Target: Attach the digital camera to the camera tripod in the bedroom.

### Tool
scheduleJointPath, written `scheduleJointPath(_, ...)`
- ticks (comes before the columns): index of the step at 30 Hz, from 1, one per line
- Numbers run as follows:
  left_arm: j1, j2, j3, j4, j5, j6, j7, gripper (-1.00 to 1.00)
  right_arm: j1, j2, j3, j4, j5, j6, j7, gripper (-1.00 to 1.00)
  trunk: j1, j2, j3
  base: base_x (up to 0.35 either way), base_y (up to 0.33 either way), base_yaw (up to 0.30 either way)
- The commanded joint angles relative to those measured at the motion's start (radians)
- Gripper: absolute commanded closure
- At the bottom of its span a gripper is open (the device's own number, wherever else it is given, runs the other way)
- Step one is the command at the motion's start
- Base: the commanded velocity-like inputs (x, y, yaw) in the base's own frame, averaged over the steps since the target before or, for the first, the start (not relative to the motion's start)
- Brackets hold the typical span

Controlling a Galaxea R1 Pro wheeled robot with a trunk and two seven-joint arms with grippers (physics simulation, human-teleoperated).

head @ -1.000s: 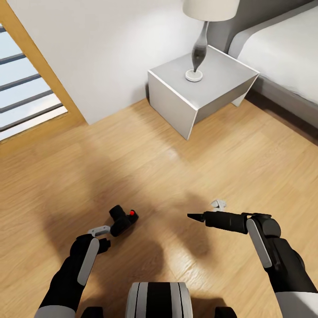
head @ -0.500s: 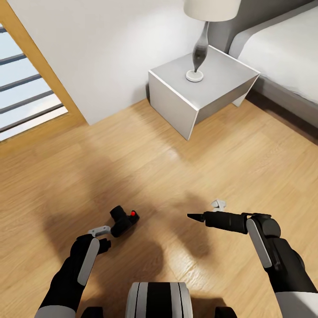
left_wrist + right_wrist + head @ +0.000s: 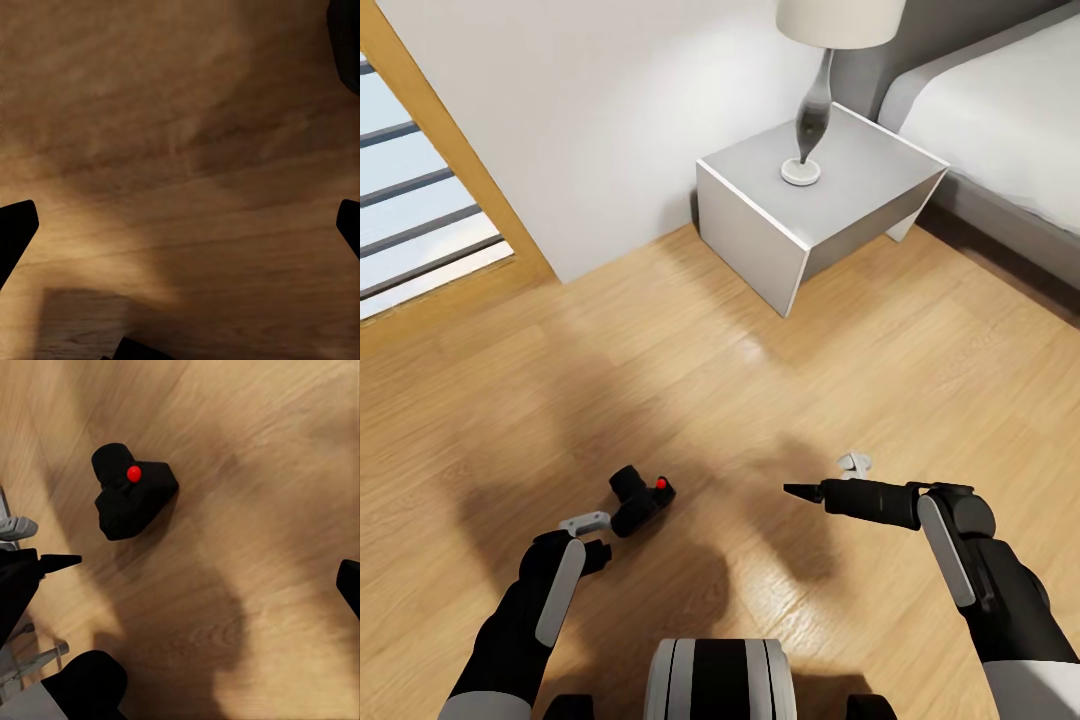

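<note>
The digital camera [image 3: 637,502], a small black box with a red button, lies on the light wood floor just ahead and to the right of my left gripper [image 3: 590,537]. That gripper is open and a short gap separates it from the camera. In the left wrist view both fingertips [image 3: 15,232] sit far apart over bare floor, with a corner of the camera [image 3: 346,45] at the frame's edge. My right gripper [image 3: 828,477] hovers open to the right of the camera, pointing toward it. The right wrist view has the camera [image 3: 133,500] beyond the open gripper [image 3: 202,574]. The camera tripod is partly in view at the left edge of the right wrist view.
A grey nightstand [image 3: 760,235] carrying a lamp [image 3: 815,100] stands against the pale wall ahead. The bed [image 3: 1000,110] is at the far right. A wood-framed glass door [image 3: 445,160] is at the far left. My base [image 3: 720,680] is at the bottom.
</note>
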Motion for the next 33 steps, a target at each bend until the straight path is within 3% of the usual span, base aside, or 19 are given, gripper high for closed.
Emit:
scheduleJointPath(1,0.000,-0.001,0.001,-0.001,0.011,0.002,0.008,-1.00,-0.001,0.000,-0.001,0.000,0.005,0.004,0.006,-1.00,0.000,0.000,-0.001,0.000,0.000,0.000)
scheduleJointPath(7,0.000,-0.002,0.001,-0.001,0.011,0.002,0.008,-1.00,-0.001,-0.001,-0.002,0.003,0.009,0.004,0.003,-1.00,0.000,0.000,0.000,0.000,0.000,-0.016)
scheduleJointPath(14,0.000,-0.001,0.001,-0.002,0.010,0.002,0.008,-1.00,-0.001,0.000,-0.001,0.004,0.052,0.004,0.002,-1.00,0.000,0.000,0.001,0.000,0.000,-0.168)
scheduleJointPath(23,0.000,-0.001,0.000,0.005,0.011,0.019,0.008,-1.00,-0.001,0.000,0.000,0.003,0.061,0.004,0.003,-1.00,0.000,0.000,0.002,0.000,0.000,-0.064)
scheduleJointPath(33,0.000,0.000,0.000,0.031,0.009,0.039,0.006,-1.00,-0.001,0.000,-0.001,0.003,0.062,0.004,0.003,-1.00,0.000,0.000,0.002,0.000,0.000,-0.227)
